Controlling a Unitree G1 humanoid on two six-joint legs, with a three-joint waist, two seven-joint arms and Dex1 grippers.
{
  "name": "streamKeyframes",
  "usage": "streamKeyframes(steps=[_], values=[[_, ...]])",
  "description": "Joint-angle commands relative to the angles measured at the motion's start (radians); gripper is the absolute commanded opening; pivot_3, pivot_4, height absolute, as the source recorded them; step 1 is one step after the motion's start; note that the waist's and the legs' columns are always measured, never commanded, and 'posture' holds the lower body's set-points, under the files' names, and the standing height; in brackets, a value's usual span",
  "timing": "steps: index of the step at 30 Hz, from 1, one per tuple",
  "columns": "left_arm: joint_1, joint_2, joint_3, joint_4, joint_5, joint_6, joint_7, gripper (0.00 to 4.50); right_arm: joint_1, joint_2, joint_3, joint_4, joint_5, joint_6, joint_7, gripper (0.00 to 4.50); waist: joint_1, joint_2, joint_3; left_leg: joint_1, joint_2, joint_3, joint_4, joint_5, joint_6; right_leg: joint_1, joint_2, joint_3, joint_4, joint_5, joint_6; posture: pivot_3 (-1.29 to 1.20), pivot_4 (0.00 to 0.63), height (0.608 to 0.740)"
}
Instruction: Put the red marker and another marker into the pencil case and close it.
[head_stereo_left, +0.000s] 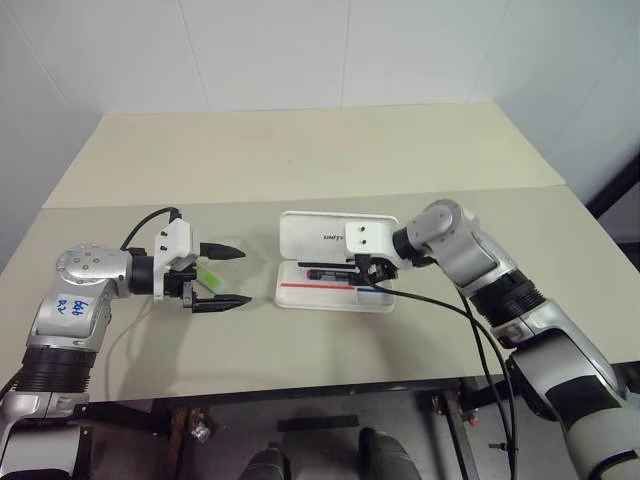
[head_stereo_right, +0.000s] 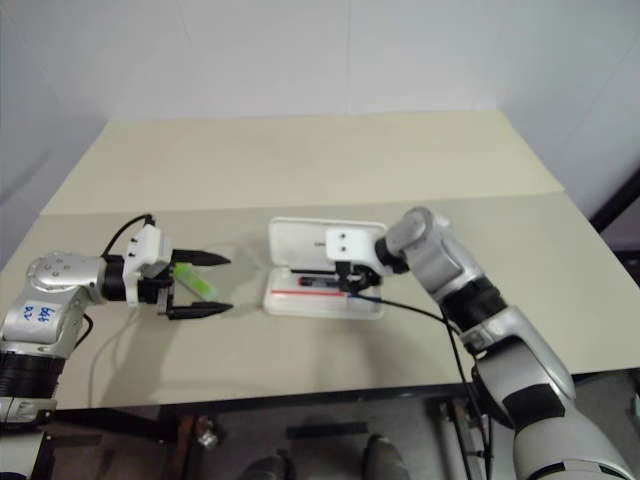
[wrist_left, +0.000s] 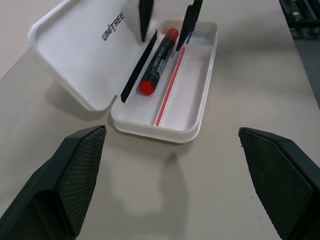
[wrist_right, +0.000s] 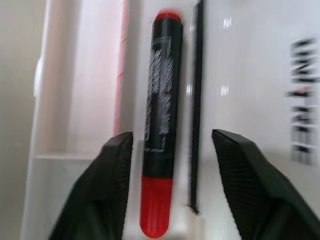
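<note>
One red marker inside one pencil case.

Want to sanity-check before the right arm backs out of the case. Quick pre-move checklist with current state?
1. Red marker lying flat in the tray of the pencil case: ok.
2. Right gripper let go of it: ok, fingers stand apart on either side of the barrel, gaps visible.
3. Lid open, standing clear of the tray: ok.
4. Room left in the tray for a second marker: ok.
5. Green marker reachable: ok, on the table by the left gripper.
6. Left gripper open, nothing in it: ok.
</note>
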Motion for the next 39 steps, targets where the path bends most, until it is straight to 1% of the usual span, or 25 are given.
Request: streamKeyframes(steps=[1, 8, 12, 14, 16, 19, 21, 22, 24, 25, 28, 30, 32, 34, 37, 39], values=[[-0.003, 0.004, 0.021, -0.028, -0.024, 0.001, 0.0, 4.5, -0.029, 0.005, -0.047, -0.068, 0.034, 0.042, 0.015, 2.54, 0.001, 0.0, 0.0, 0.0, 0.0, 0.0, 0.0, 0.0, 0.0, 0.0, 0.0, 0.0, 0.0, 0.0, 0.0, 0.0, 0.15, 0.74], [-0.029, -0.013, 0.005, -0.007, -0.016, -0.004, 0.002, 4.5, -0.024, -0.005, -0.096, -0.184, 0.113, 0.148, 0.045, 2.54, 0.005, 0.0, 0.0, 0.0, 0.0, 0.0, 0.0, 0.0, 0.0, 0.0, 0.0, 0.0, 0.0, 0.0, 0.0, 0.0, 0.15, 0.74], [-0.02, -0.025, 0.006, -0.024, -0.017, 0.007, 0.016, 4.5, 0.023, -0.04, -0.146, -0.3, 0.193, 0.212, 0.066, 2.54, 0.006, 0.0, 0.0, 0.0, 0.0, 0.0, 0.0, 0.0, 0.0, 0.0, 0.0, 0.0, 0.0, 0.0, 0.0, 0.0, 0.15, 0.74], [0.002, -0.035, 0.018, -0.055, -0.035, 0.034, 0.037, 4.5, 0.095, -0.092, -0.196, -0.407, 0.259, 0.232, 0.092, 2.91, 0.009, 0.0, 0.0, -0.001, 0.0, 0.0, 0.0, -0.001, 0.001, 0.0, 0.0, 0.0, -0.001, 0.0, 0.0, 0.0, 0.15, 0.74], [0.027, -0.043, 0.029, -0.094, -0.051, 0.069, 0.066, 4.5, 0.169, -0.147, -0.256, -0.509, 0.337, 0.247, 0.122, 3.41, 0.014, 0.0, 0.0, -0.001, 0.0, -0.001, -0.001, -0.001, 0.0, 0.0, 0.0, -0.002, -0.002, 0.0, 0.0, 0.0, 0.15, 0.74], [0.068, -0.05, 0.047, -0.163, -0.066, 0.14, 0.134, 4.5, 0.259, -0.231, -0.348, -0.603, 0.426, 0.287, 0.134, 4.45, 0.013, 0.0, 0.0, -0.002, -0.001, 0.0, 0.0, -0.002, 0.001, 0.0, -0.001, -0.002, -0.003, 0.0, 0.0, 0.0, 0.15, 0.74], [0.086, -0.053, 0.055, -0.199, -0.069, 0.181, 0.182, 4.5, 0.298, -0.275, -0.393, -0.622, 0.461, 0.297, 0.125, 4.45, 0.012, 0.0, 0.0, -0.002, -0.001, 0.0, 0.0, -0.002, 0.002, 0.0, -0.001, -0.002, -0.003, 0.0, 0.0, 0.0, 0.15, 0.74], [0.091, -0.062, 0.062, -0.219, -0.066, 0.209, 0.23, 4.5, 0.32, -0.302, -0.431, -0.615, 0.476, 0.296, 0.117, 4.45, 0.009, 0.0, 0.0, -0.002, 0.0, 0.0, 0.0, -0.002, 0.002, 0.0, -0.001, -0.002, -0.002, 0.0, 0.0, 0.0, 0.15, 0.74], [0.095, -0.105, 0.081, -0.271, -0.058, 0.309, 0.377, 4.5, 0.354, -0.34, -0.521, -0.572, 0.497, 0.263, 0.089, 4.45, 0.011, 0.0, 0.0, -0.001, 0.0, 0.0, 0.0, -0.002, 0.002, 0.0, -0.001, -0.002, -0.002, 0.0, 0.0, 0.0, 0.15, 0.74], [0.101, -0.126, 0.089, -0.297, -0.058, 0.345, 0.431, 4.5, 0.364, -0.347, -0.56, -0.551, 0.504, 0.24, 0.069, 4.45, 0.011, 0.0, 0.0, -0.001, 0.0, 0.0, 0.0, -0.002, 0.002, 0.001, -0.001, -0.002, -0.001, 0.0, 0.0, 0.0, 0.15, 0.74], [0.116, -0.159, 0.1, -0.358, -0.063, 0.438, 0.533, 4.5, 0.374, -0.348, -0.621, -0.516, 0.528, 0.205, 0.03, 4.45, 0.007, 0.0, 0.0, 0.003, 0.0, 0.0, 0.001, -0.002, 0.002, 0.005, -0.001, -0.002, -0.002, 0.0, 0.0, 0.0, 0.15, 0.74], [0.12, -0.231, 0.111, -0.429, -0.018, 0.567, 0.727, 4.5, 0.405, -0.372, -0.671, -0.48, 0.541, 0.148, 0.042, 4.45, 0.011, 0.0, 0.0, 0.006, 0.0, 0.0, 0.0, -0.002, 0.002, 0.008, -0.001, -0.002, -0.002, 0.0, 0.0, 0.0, 0.15, 0.74], [0.118, -0.294, 0.134, -0.479, -0.002, 0.656, 0.858, 4.5, 0.419, -0.379, -0.692, -0.458, 0.547, 0.11, 0.028, 4.45, 0.013, -0.001, 0.0, 0.007, 0.0, 0.0, 0.0, -0.002, 0.002, 0.01, -0.001, -0.002, -0.003, 0.0, 0.0, 0.0, 0.15, 0.74], [0.096, -0.378, 0.185, -0.513, 0.004, 0.76, 0.994, 4.5, 0.412, -0.364, -0.703, -0.438, 0.566, 0.105, 0.005, 4.45, 0.015, -0.001, 0.0, 0.006, 0.0, 0.0, 0.001, -0.002, 0.002, 0.01, -0.001, -0.002, -0.003, 0.001, 0.0, 0.0, 0.15, 0.74], [0.066, -0.459, 0.229, -0.558, 0.02, 0.86, 1.127, 4.5, 0.404, -0.355, -0.695, -0.417, 0.585, 0.107, -0.019, 4.45, 0.014, -0.001, 0.0, 0.006, 0.0, 0.0, 0.001, -0.002, 0.002, 0.01, -0.001, -0.002, -0.003, 0.001, 0.001, 0.0, 0.15, 0.74], [0.011, -0.547, 0.27, -0.593, 0.066, 0.955, 1.271, 4.5, 0.406, -0.36, -0.679, -0.4, 0.606, 0.125, -0.007, 4.45, 0.018, -0.001, 0.0, 0.006, 0.0, -0.001, 0.001, -0.002, 0.001, 0.01, -0.001, -0.002, -0.003, 0.001, 0.001, 0.0, 0.15, 0.74]])
